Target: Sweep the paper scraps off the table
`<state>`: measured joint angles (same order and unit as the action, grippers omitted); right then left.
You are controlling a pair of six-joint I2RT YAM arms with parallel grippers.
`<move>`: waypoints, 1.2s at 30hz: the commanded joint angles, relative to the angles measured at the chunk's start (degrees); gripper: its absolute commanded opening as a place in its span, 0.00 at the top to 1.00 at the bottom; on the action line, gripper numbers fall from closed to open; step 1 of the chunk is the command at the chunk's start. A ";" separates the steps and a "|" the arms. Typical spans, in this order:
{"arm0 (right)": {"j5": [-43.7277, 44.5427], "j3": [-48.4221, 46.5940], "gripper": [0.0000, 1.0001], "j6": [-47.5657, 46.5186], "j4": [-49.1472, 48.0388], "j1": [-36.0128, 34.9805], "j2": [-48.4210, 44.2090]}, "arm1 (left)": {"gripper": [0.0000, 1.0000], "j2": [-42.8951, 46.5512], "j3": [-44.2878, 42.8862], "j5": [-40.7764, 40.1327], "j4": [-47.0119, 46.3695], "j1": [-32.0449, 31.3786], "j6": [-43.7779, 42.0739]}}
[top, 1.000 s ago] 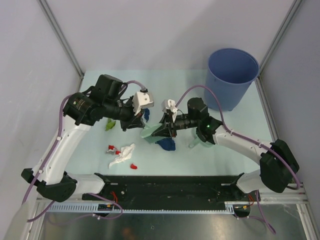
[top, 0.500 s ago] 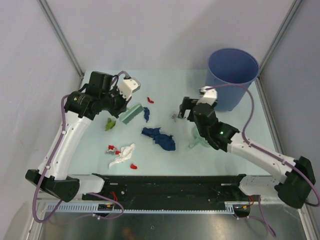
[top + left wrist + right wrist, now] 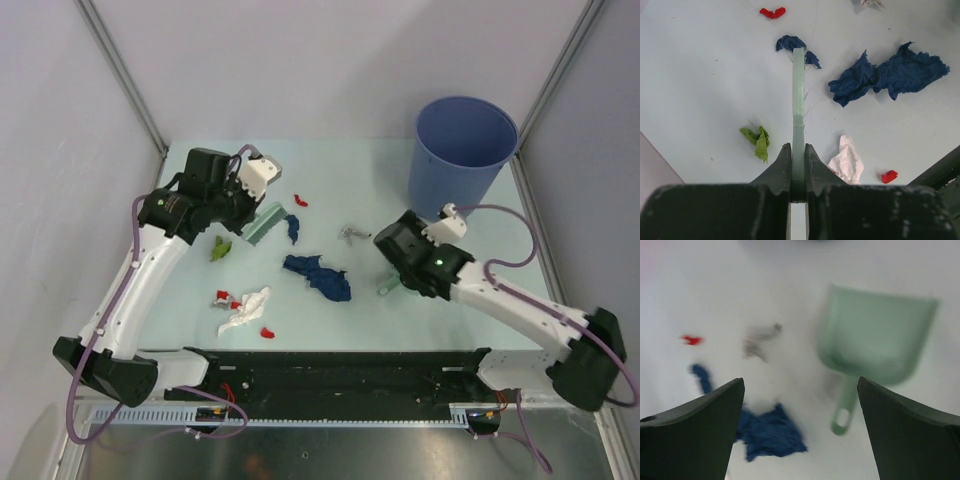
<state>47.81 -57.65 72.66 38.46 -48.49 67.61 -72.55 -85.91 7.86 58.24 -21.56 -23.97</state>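
Note:
My left gripper (image 3: pixel 797 147) is shut on the handle of a pale green brush (image 3: pixel 798 100), which points at a small dark blue wad (image 3: pixel 790 44). In the top view this gripper (image 3: pixel 245 205) is on the left side of the table (image 3: pixel 480 310). Paper scraps lie around: a large dark blue wad (image 3: pixel 318 275), a green one (image 3: pixel 220 249), a white crumple (image 3: pixel 245 308), red bits (image 3: pixel 300 200) and a grey one (image 3: pixel 350 232). My right gripper (image 3: pixel 800 385) stands open and empty above the table. It hangs over the pale green dustpan (image 3: pixel 875 335).
A blue bin (image 3: pixel 462 150) stands at the far right corner. The dustpan's handle (image 3: pixel 388 288) shows from under the right arm. A black and metal rail (image 3: pixel 340 365) runs along the near edge. Grey walls close in on both sides.
My right gripper has drawn back from the middle towards the dustpan and opened wide. The left gripper has pulled the brush back a little to the left, leaving the large blue wad uncovered.

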 commanded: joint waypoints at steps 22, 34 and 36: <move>-16.62 -1.15 0.34 9.61 7.33 -0.46 23.80 | 1.00 6.63 3.91 0.32 -5.15 0.82 -1.70; -23.54 12.99 0.92 -8.93 1.62 0.50 10.88 | 1.00 6.64 3.38 -0.39 -5.15 1.00 -2.23; -24.60 13.52 0.98 -12.44 -0.21 0.59 9.47 | 1.00 6.55 3.29 -0.04 -5.15 1.00 -2.31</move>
<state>26.92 -45.87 68.88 40.86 -48.84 79.75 -67.20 -82.04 7.60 54.96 -21.06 -25.47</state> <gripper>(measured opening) 0.133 0.094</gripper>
